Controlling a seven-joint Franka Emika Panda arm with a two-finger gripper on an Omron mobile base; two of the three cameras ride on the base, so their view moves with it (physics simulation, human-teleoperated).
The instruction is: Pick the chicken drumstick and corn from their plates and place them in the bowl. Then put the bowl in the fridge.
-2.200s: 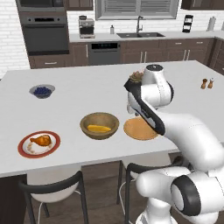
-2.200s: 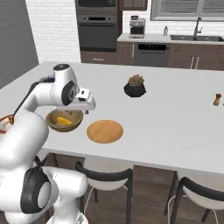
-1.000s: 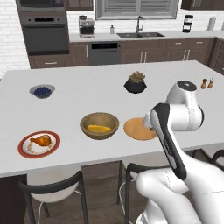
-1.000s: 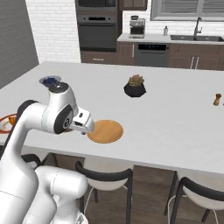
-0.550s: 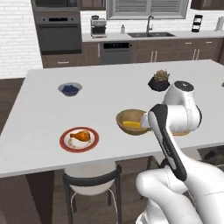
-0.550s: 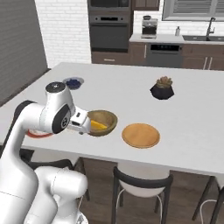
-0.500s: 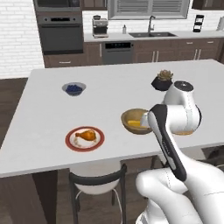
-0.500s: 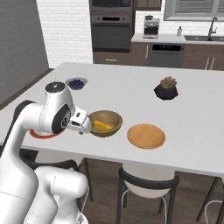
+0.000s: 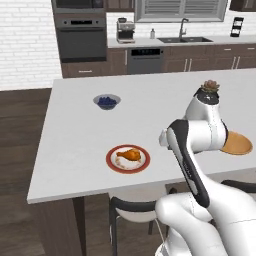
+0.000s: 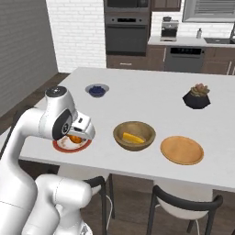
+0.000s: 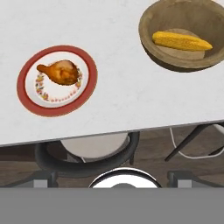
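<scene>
While base drove left, corn [image 11: 181, 41] stayed in bowl [image 11: 153, 17].

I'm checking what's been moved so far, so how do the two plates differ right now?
The red-rimmed plate is white inside with a flowery band; the wooden plate is plain tan. The red-rimmed plate holds the chicken drumstick; the wooden plate is bare, and the corn lies in the bowl. Both are round and lie flat on the white counter.
</scene>
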